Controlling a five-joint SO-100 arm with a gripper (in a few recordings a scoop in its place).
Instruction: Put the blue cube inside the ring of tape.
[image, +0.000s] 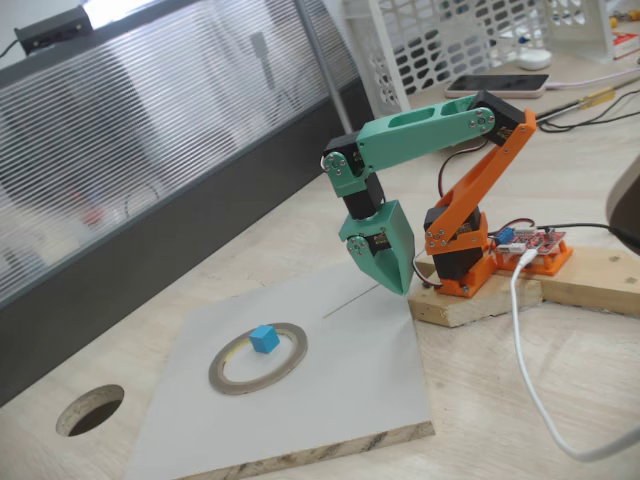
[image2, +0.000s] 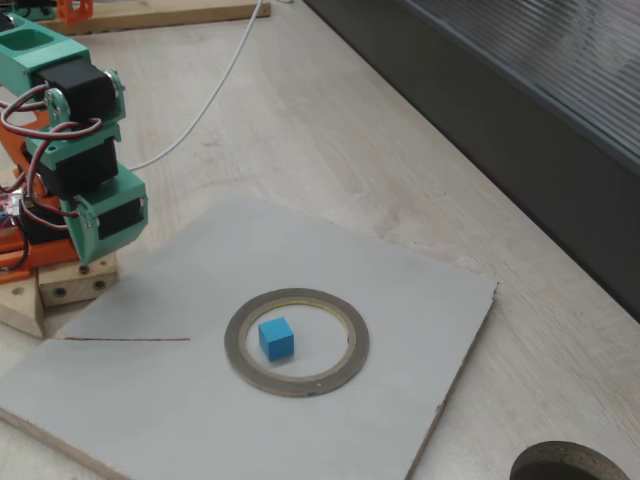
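Note:
The blue cube (image: 264, 339) (image2: 276, 339) rests on the grey board inside the ring of tape (image: 240, 389) (image2: 298, 387), off-centre toward the band and not touching it. The ring lies flat on the board. My gripper (image: 398, 283) (image2: 92, 252) hangs folded back near the arm's orange base, pointing down over the board's edge. It is well away from the ring. Its green jaws are shut with nothing between them.
The grey board (image: 340, 400) (image2: 420, 300) lies on a wooden tabletop. A dark round hole (image: 90, 410) (image2: 570, 465) is cut in the table beside it. The arm's wooden base block (image: 470, 300), a white cable (image: 530, 370) and a dark partition wall (image: 150, 250) border the area.

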